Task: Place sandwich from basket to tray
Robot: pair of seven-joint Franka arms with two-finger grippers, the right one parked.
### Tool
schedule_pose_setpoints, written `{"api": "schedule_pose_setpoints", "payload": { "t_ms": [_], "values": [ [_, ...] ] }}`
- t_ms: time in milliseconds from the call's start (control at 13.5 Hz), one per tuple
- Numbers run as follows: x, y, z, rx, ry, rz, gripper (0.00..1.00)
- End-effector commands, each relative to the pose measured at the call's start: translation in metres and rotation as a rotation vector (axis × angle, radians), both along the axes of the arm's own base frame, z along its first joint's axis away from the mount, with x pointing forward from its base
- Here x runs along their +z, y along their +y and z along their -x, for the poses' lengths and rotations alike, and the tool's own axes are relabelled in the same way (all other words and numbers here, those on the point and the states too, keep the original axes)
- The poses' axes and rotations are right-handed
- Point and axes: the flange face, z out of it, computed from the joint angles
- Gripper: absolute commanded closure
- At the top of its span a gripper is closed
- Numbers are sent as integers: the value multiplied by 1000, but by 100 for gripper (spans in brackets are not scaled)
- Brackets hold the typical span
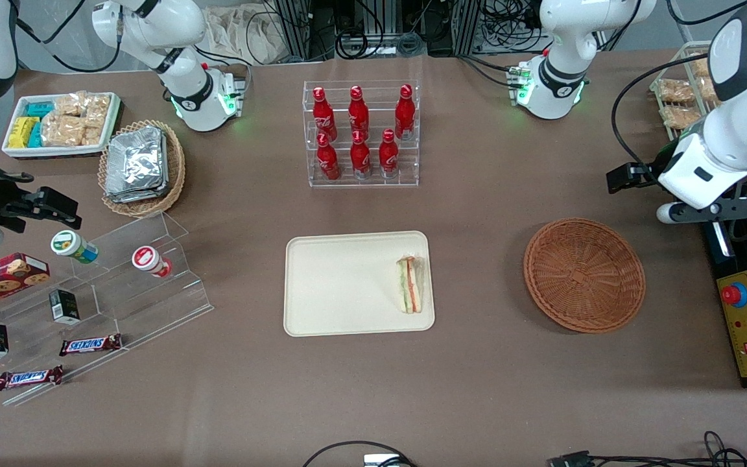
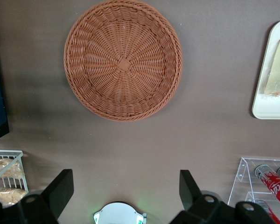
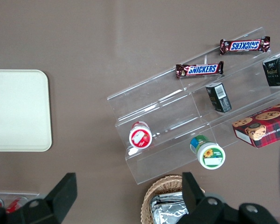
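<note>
While the sandwich (image 1: pixel 410 285) lies on the tray (image 1: pixel 341 285), close to the tray edge that faces the basket (image 1: pixel 584 274), my gripper (image 2: pixel 126 189) hangs high over the brown surface (image 1: pixel 477 207) at the working arm's end, farther from the front camera than the basket. My fingers (image 2: pixel 60 189) stand wide apart and hold nothing; in the left wrist view the two dark pads frame bare surface, with the basket lying between and past them.

The sandwich is a triangular wedge on its side, its orange-red and green layers showing between white bread under clear wrap. In the left wrist view only a pale corner of it appears on the tray's rounded corner.

The basket is a round, shallow, reddish-brown wicker bowl resting flat on the surface, well apart from the tray and holding nothing.

Farther from the front camera than the tray stands a clear tiered rack (image 1: pixel 362 133) carrying six red bottles (image 1: pixel 358 110) in two rows. Toward the parked arm's end lie a lighter wicker basket of foil packets (image 1: pixel 137 165), a white bin of snack packs (image 1: pixel 62 123), and a clear stepped stand (image 1: pixel 120 285) with two small cups, two dark cartons and two Snickers bars (image 1: pixel 90 344). A wire rack of wrapped snacks (image 1: pixel 681 97) sits near my arm.
</note>
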Motion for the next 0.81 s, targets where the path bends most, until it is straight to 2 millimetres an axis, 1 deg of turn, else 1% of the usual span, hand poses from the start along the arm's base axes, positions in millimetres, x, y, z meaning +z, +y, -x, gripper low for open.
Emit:
{"api": "schedule_pose_setpoints", "payload": {
  "t_ms": [0, 519, 741],
  "values": [
    [3, 4, 12, -11, -58, -16, 0],
    [15, 5, 3, -7, -163, -8, 0],
    [15, 6, 1, -4, -172, -3, 0]
  ]
}}
